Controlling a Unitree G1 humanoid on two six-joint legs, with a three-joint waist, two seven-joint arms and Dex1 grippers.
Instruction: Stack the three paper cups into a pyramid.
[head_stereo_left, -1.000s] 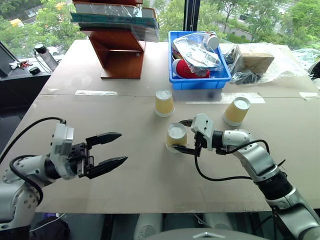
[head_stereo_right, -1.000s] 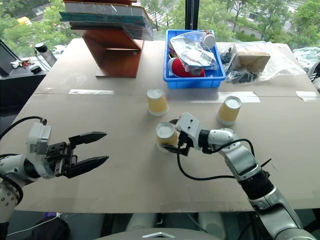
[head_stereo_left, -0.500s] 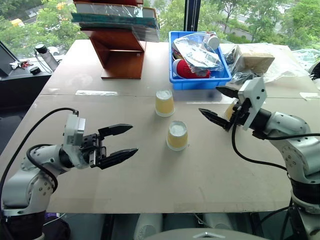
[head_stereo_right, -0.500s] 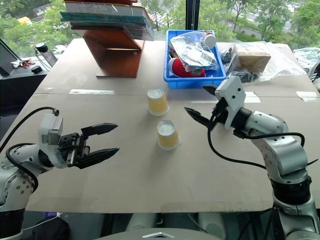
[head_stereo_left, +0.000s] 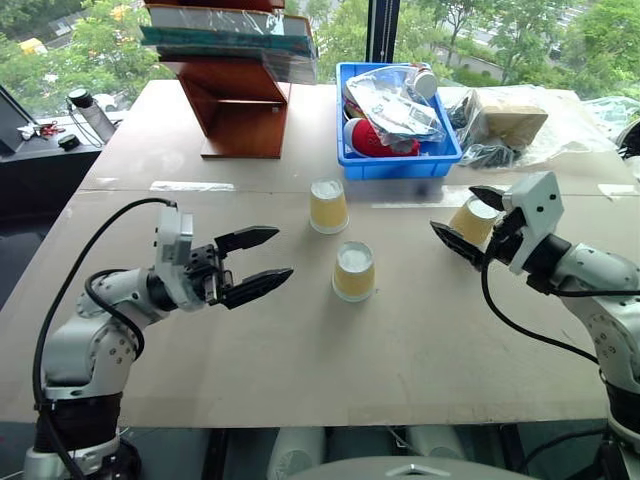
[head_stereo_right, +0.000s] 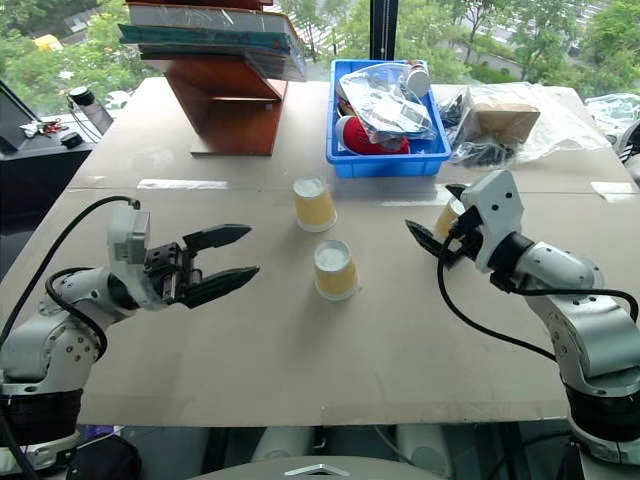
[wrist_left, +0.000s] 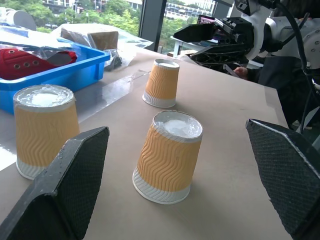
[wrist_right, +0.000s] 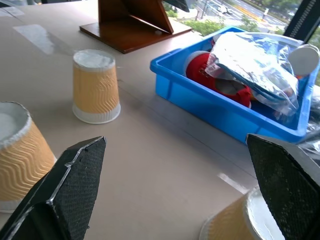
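Right gripper (head_stereo_left: 462, 222), released, near far-right cup (head_stereo_left: 474, 222); left gripper (head_stereo_left: 258, 264) released; no pyramid yet.

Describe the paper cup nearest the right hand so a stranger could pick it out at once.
Start at the blue bin at the far middle of the brown table. Just in front of the bin's right corner stands an upside-down yellow-tan paper cup, below the open fingers of the right hand. Unlike the other two cups, it is the farthest right.

no readable text, no labels, no brands, no numbers
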